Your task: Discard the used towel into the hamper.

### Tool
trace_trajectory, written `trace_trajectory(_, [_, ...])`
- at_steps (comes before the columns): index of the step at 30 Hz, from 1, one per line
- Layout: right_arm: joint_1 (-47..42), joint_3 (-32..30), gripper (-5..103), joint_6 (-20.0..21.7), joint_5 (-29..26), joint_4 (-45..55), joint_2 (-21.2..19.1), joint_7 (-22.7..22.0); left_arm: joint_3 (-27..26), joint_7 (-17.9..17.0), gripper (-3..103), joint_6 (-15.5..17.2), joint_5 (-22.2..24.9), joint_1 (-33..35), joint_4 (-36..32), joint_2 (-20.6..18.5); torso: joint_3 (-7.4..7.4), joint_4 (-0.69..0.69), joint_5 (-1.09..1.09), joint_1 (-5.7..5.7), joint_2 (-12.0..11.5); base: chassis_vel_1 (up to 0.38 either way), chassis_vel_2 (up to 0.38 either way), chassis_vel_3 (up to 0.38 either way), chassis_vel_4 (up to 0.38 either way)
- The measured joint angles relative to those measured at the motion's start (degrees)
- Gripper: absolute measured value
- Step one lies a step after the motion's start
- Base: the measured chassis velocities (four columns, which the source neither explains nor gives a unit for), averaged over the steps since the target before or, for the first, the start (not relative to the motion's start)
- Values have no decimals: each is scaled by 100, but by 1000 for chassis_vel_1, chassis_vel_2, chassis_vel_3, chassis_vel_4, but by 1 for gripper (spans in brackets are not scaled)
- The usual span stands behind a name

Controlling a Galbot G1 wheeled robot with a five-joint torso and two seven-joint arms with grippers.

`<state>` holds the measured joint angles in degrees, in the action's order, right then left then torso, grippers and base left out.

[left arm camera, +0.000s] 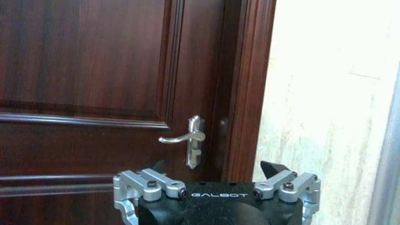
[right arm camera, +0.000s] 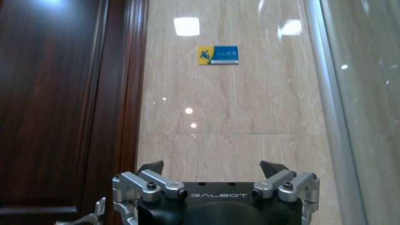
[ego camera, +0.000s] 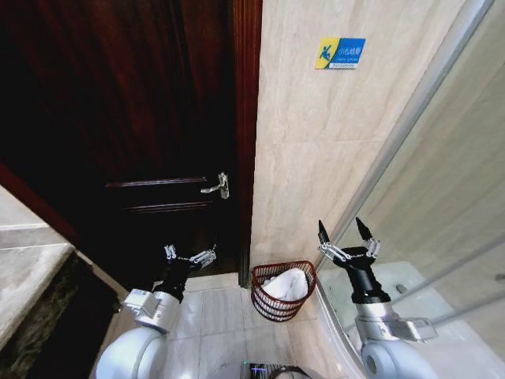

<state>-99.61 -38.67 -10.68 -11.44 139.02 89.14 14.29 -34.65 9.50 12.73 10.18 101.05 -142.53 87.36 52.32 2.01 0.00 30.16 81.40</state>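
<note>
The hamper (ego camera: 282,290), white towel (ego camera: 289,284) already inside, stands low between both arms, nearer the right gripper (ego camera: 345,230), spread wide and empty like the left gripper (ego camera: 190,256).

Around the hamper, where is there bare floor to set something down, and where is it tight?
Bare tiled floor lies open between the left gripper and the hamper, in front of the dark door. It is crowded on the hamper's other side: it sits near the shower's glass panel, below the open right gripper. A white towel already fills the hamper.
</note>
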Motion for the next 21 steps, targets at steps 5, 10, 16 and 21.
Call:
trace_trajectory(5, [72, -7, 100, 0, 24, -13, -64, -21, 0, 0, 100, 0, 0, 0, 0, 0, 0, 1, 0, 0, 0, 111, -117, -100, 114])
trace_trajectory(10, [148, 58, 100, 22, 68, -46, -18, -27, 0, 0, 100, 0, 0, 0, 0, 0, 0, 1, 0, 1, 0, 100, -124, -103, 121])
trace_trajectory(16, [123, 110, 100, -17, 82, -71, 32, 19, 0, 0, 100, 0, 0, 0, 0, 0, 0, 0, 0, 0, 0, 139, -134, -144, 125])
trace_trajectory(21, [79, 102, 100, -65, 100, -90, 29, 73, 0, 0, 100, 0, 0, 0, 0, 0, 0, 0, 0, 1, 0, 159, -138, -143, 149])
